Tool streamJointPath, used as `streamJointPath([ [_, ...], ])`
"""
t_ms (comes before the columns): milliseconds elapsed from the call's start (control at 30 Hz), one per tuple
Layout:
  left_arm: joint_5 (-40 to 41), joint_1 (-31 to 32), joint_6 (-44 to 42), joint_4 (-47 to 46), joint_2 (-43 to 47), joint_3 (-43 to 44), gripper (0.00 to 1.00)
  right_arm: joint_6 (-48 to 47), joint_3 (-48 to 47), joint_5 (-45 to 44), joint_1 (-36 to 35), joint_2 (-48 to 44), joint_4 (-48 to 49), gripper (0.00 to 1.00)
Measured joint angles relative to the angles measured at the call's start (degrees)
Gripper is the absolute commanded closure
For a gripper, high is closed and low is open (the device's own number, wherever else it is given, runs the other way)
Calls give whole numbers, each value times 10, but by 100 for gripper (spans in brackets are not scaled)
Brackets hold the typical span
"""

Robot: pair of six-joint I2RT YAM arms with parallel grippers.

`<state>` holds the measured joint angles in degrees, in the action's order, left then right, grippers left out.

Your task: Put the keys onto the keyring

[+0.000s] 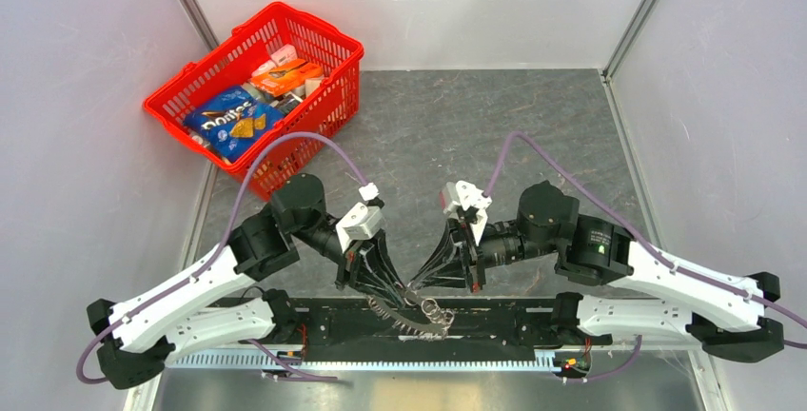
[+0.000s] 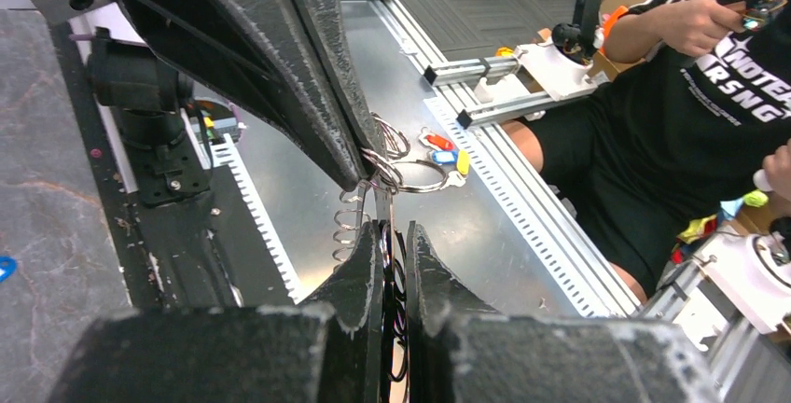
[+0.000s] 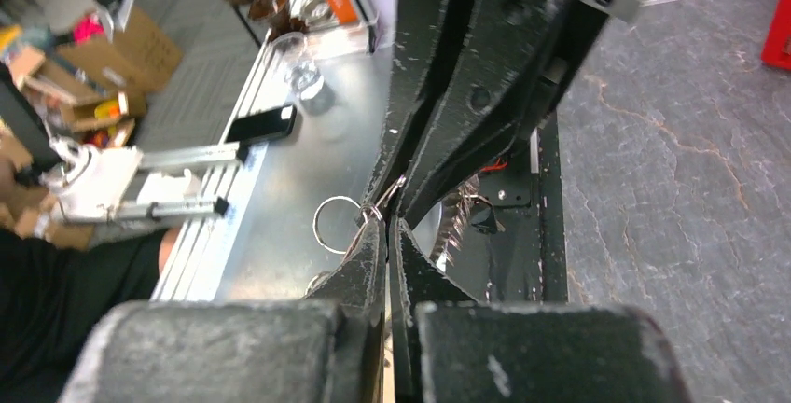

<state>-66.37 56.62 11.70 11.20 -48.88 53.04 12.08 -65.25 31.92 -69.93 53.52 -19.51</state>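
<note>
Both grippers meet tip to tip over the black frame at the table's near edge. My left gripper (image 1: 407, 289) (image 2: 395, 228) is shut on the keys (image 1: 395, 314), with dark wire loops and a thin metal strip pinched between its jaws. The silvery wire coil sticks out beside its fingers. My right gripper (image 1: 422, 283) (image 3: 388, 220) is shut, its tips pinched at the small link of the keyring (image 3: 315, 226). The large loop of the keyring (image 2: 424, 189) (image 1: 440, 314) hangs free beside the tips. The right fingers (image 2: 317, 95) reach in from above in the left wrist view.
A red basket (image 1: 350, 49) with a blue snack bag (image 1: 231, 121) and boxes stands at the back left. Small coloured tags (image 2: 446, 154) lie on the metal bench below. A person (image 2: 690, 114) sits beyond the bench. A phone (image 3: 261, 123) lies there too.
</note>
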Motion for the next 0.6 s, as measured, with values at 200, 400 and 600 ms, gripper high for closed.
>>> streamJointPath([
  [200,61,0,-13,2,25,0,98,101,76,-79,-2,-52,101,100],
  [400,94,0,-20,-13,33,0,98,149,106,-126,-3,-78,139,100],
  [600,110,0,-21,-16,40,0,98,163,121,-140,-3,-88,163,100],
])
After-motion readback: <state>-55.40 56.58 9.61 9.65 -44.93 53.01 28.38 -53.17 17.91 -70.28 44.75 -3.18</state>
